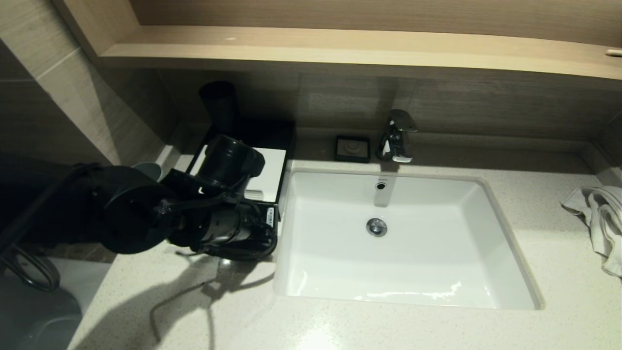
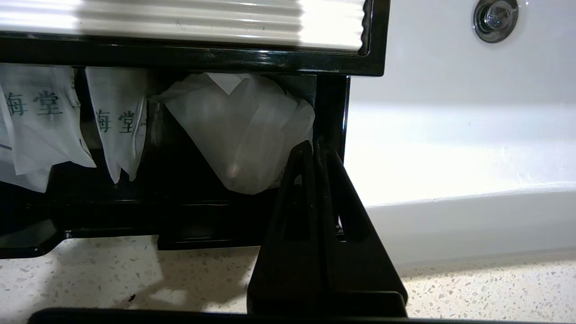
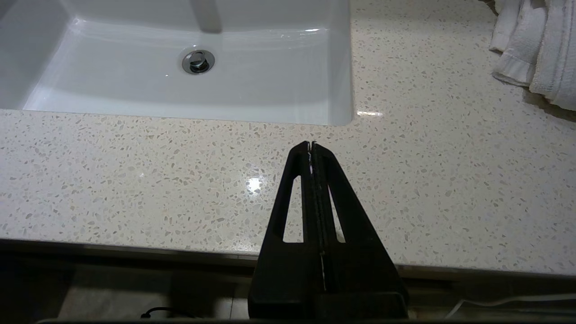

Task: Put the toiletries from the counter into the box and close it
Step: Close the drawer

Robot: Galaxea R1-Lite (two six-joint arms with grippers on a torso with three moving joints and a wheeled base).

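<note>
A black box with a white ribbed top [image 1: 269, 167] stands on the counter left of the sink. In the left wrist view its black frame [image 2: 225, 58] has an open compartment below, holding two white printed sachets [image 2: 40, 130] [image 2: 117, 130] and a crumpled translucent packet [image 2: 234, 135]. My left gripper [image 2: 315, 145] is shut and empty, its tips at the compartment's front right corner beside the packet. My left arm [image 1: 228, 228] covers the box's front in the head view. My right gripper [image 3: 311, 145] is shut and empty above the counter's front edge, out of the head view.
The white sink [image 1: 437, 272] lies right of the box, with a chrome faucet [image 1: 396, 136] and a black soap dish [image 1: 352, 148] behind it. A black cup [image 1: 219, 104] stands behind the box. A white towel [image 1: 600, 218] lies at the far right. A wooden shelf [image 1: 340, 48] overhangs.
</note>
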